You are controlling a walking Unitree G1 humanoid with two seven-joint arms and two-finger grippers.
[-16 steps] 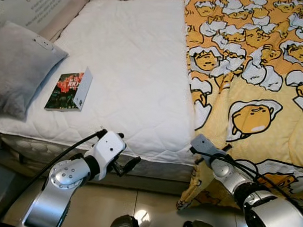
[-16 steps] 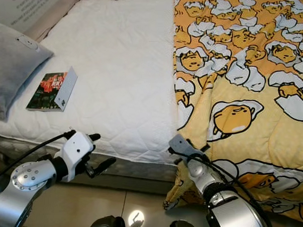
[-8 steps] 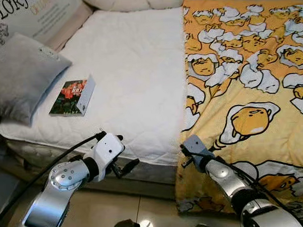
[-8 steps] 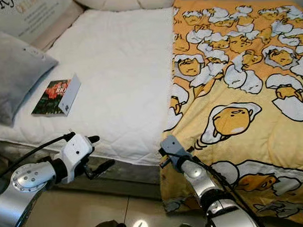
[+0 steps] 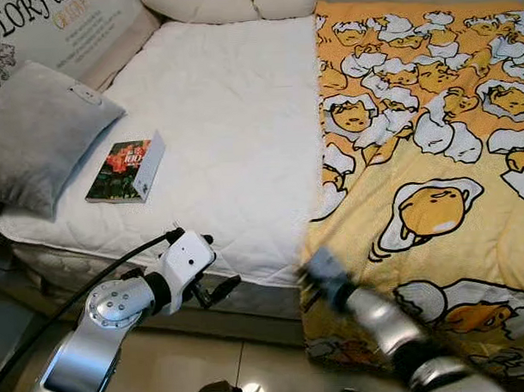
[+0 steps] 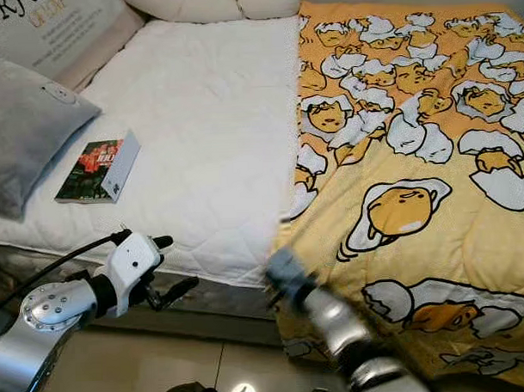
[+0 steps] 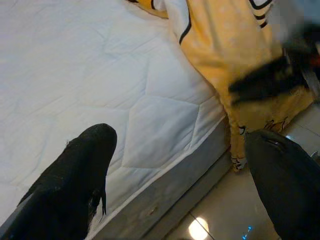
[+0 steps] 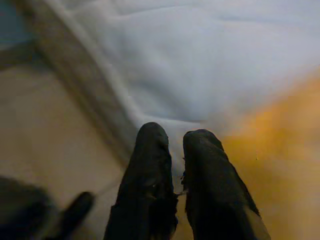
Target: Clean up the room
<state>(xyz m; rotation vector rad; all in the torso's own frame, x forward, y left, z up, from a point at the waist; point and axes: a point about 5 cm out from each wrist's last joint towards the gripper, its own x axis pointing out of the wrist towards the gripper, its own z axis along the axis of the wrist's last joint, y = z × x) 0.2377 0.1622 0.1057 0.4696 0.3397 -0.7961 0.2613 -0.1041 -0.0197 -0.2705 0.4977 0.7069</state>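
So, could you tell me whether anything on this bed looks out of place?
The yellow cartoon-print blanket covers just the robot's-right half of the white quilted mattress, its corner drooping toward the floor. A red-covered book lies loose beside the grey pillow.

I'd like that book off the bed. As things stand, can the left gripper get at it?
Probably yes. The book lies flat on the white mattress near its front edge, beside the grey pillow, with nothing on it. The left gripper hangs open above and just in front of that edge, so it must reach in.
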